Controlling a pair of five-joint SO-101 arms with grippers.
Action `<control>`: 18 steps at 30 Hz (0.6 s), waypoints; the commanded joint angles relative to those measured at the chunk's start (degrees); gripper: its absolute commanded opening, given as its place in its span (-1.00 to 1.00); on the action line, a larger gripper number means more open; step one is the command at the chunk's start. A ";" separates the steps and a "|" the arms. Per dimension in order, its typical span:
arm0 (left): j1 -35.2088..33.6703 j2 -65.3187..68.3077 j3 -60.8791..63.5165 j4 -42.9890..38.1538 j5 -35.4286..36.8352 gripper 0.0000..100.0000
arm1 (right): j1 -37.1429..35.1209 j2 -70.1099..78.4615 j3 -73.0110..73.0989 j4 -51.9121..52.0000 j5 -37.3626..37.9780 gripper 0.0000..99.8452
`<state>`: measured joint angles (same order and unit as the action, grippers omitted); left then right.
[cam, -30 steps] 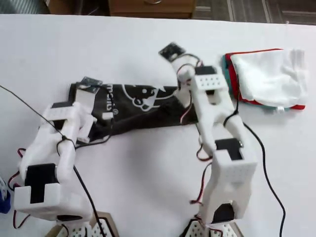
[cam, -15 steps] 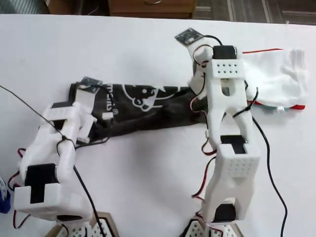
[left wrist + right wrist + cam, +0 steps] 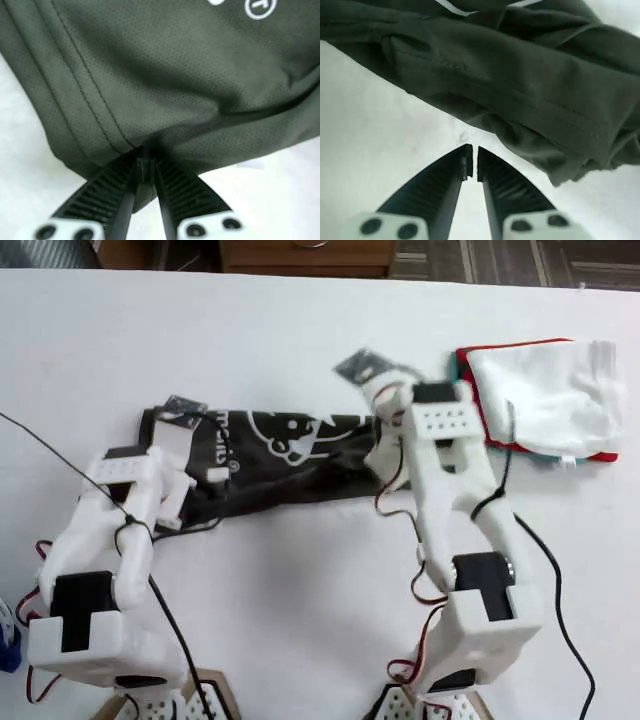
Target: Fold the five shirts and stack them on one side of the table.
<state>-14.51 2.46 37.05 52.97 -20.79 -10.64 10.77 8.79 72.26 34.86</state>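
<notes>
Stack of folded shirts sits on the counter; dark shirt lies half-folded, left gripper pinching its hem, right gripper closed, empty.

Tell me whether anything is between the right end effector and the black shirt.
Nothing visible. The right end effector, shut and empty, hangs over the bare white table just beside the black shirt, close to its crumpled edge, with only tabletop between them.

Black printed shirt crumpled mid-table; white-topped folded stack at right.
</notes>
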 commanded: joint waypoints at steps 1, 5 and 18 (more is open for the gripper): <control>-0.70 -0.79 0.13 -1.05 -0.26 -0.95 | -0.40 -2.86 3.34 -7.96 -0.18 -0.96; -0.70 -0.79 0.13 -1.05 -0.26 -0.95 | -0.40 2.42 2.20 -8.57 -0.18 -0.96; -0.70 -0.79 0.13 -1.05 -0.26 -0.95 | -0.40 20.35 -26.02 -8.48 -8.18 -0.96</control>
<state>-14.51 2.46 37.05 52.97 -20.79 -10.55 27.91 -8.97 64.44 28.35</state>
